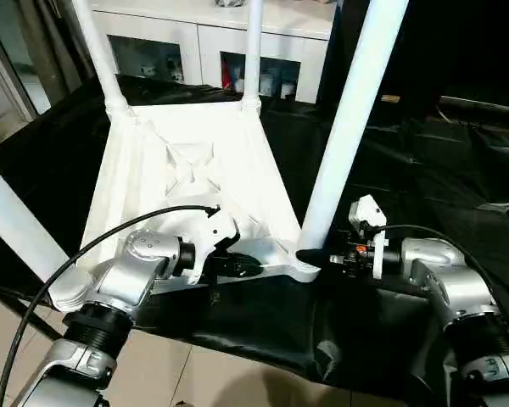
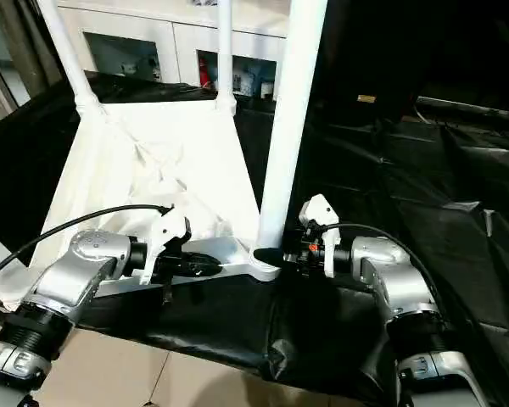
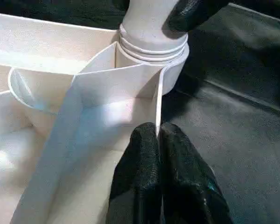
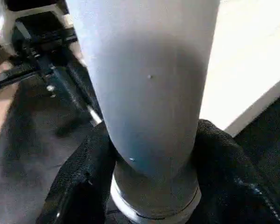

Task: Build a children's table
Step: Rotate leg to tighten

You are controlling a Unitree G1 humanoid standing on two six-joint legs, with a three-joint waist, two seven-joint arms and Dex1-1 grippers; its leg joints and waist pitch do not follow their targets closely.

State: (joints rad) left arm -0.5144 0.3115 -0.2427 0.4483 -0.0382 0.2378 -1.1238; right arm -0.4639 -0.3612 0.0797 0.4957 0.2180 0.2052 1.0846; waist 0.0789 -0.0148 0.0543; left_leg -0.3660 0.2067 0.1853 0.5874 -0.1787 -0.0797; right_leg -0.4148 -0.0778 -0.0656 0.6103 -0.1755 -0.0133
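Observation:
The children's table lies upside down on black sheeting, with its ribbed white tabletop (image 1: 187, 170) facing up. Two legs stand in the far corner sockets (image 1: 97, 51) (image 1: 253, 51). A third leg (image 1: 13, 220) rises at the near left. The near-right leg (image 1: 348, 110) stands in its round socket (image 3: 151, 51). My right gripper (image 1: 310, 254) is shut on this leg (image 4: 144, 84) just above the socket, one black finger on each side. My left gripper (image 1: 242, 265) is shut on the thin upright wall (image 3: 156, 100) of the tabletop's near edge, close to that socket.
A white glass-doored cabinet (image 1: 195, 42) stands behind the work surface. Black sheeting (image 1: 424, 170) covers the surface and stretches to the right. Its front edge drops to a tiled floor (image 1: 195, 373) close below my forearms. A black cable (image 1: 85, 246) loops over my left arm.

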